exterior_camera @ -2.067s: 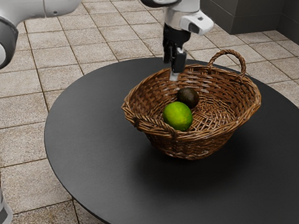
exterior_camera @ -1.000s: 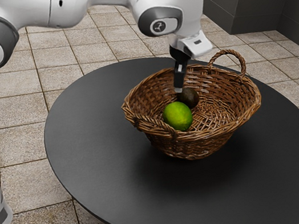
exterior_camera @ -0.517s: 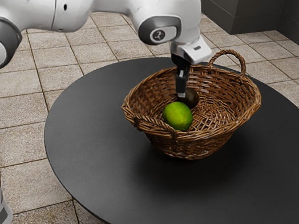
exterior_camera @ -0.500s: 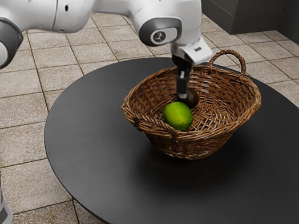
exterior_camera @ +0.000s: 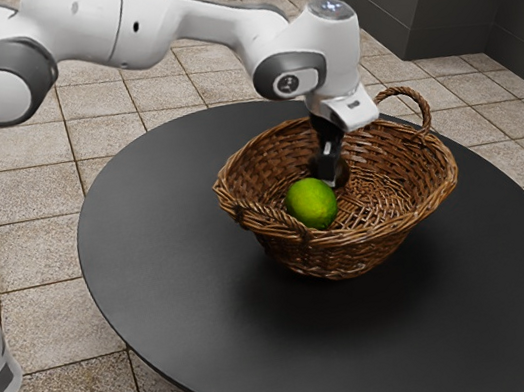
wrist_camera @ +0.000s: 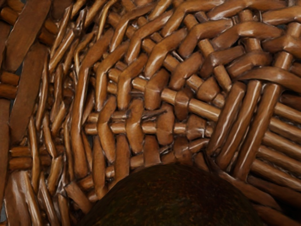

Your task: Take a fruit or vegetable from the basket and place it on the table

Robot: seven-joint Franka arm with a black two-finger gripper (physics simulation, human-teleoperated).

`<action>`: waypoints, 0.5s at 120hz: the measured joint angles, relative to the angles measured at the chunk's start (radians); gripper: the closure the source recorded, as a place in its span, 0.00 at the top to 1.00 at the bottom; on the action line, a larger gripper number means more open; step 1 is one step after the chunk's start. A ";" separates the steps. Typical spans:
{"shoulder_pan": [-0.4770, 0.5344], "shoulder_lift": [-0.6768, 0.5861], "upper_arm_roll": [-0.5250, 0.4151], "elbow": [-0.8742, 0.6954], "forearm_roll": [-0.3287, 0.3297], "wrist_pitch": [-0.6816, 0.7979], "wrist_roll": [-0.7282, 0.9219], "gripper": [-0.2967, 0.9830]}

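My gripper [exterior_camera: 331, 180] reaches down inside the wicker basket [exterior_camera: 370, 230], right at the dark brown round fruit [exterior_camera: 343, 176], which it partly covers. From this side I cannot tell how the gripper stands. A bright green lime-like fruit [exterior_camera: 311, 204] rests in the basket just in front and toward the exterior view's left, close to the gripper's tip. In the wrist view the dark fruit [wrist_camera: 174, 200] bulges large at the lower edge, directly under the hand, against the basket's weave [wrist_camera: 136, 84].
The basket stands on a round dark table [exterior_camera: 176, 282]. Its looped handle [exterior_camera: 407, 94] rises at the back, beside my hand, and the woven rim surrounds the gripper. The other handle lies toward the exterior view's left.
Over the last two seconds my hand has tilted and come down into the basket, lately dropping further and slightly toward the exterior view's right, onto the dark fruit. The green fruit has stayed put.
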 joint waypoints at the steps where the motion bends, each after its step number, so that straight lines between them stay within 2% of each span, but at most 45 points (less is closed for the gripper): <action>1: 0.000 0.001 0.000 0.000 0.000 0.001 0.000 0.72; 31: 0.002 0.023 0.001 0.001 0.001 0.024 0.003 0.59; 46: 0.003 0.021 0.003 0.003 0.003 0.029 0.000 0.49; 60: 0.003 0.003 0.005 0.009 0.005 0.025 -0.005 0.46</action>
